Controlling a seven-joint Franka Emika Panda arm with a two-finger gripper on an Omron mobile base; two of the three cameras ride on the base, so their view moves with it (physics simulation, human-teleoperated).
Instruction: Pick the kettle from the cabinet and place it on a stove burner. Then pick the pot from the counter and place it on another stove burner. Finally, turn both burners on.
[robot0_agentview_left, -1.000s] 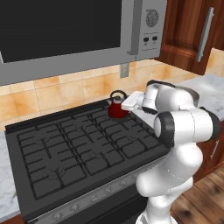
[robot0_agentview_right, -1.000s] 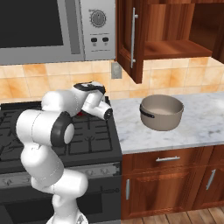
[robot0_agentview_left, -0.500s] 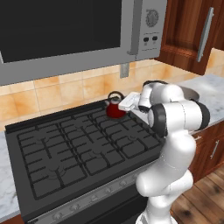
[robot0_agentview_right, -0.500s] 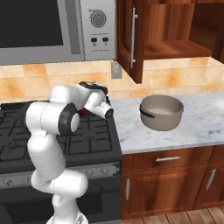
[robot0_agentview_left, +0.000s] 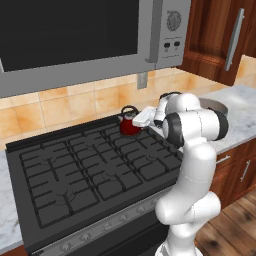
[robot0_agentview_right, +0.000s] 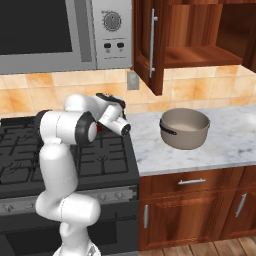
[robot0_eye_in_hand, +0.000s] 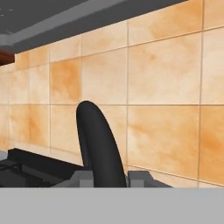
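The dark-red kettle (robot0_agentview_left: 131, 125) is at the back right burner of the black stove (robot0_agentview_left: 90, 165), on or just above the grate. My gripper (robot0_agentview_left: 138, 117) reaches it from the right and is shut on its black arched handle (robot0_eye_in_hand: 98, 144), which stands between my fingertips (robot0_eye_in_hand: 140, 177) in the hand view. The taupe-grey pot (robot0_agentview_right: 184, 127) rests on the marble counter (robot0_agentview_right: 220, 145) to the right of the stove, and its rim (robot0_agentview_left: 215, 105) peeks out behind my arm. The cabinet (robot0_agentview_right: 200, 35) above it stands open, its door (robot0_agentview_right: 150, 45) swung out.
A grey microwave (robot0_agentview_left: 75, 30) hangs over the stove. Orange tiles (robot0_eye_in_hand: 166, 87) line the wall just behind the kettle. The other grates (robot0_agentview_left: 60, 175) carry nothing. Wooden drawers (robot0_agentview_right: 192, 182) sit under the counter.
My arm's elbow has folded upward and drawn in closer to the base. The hand and the kettle have stayed almost in place at the back right burner.
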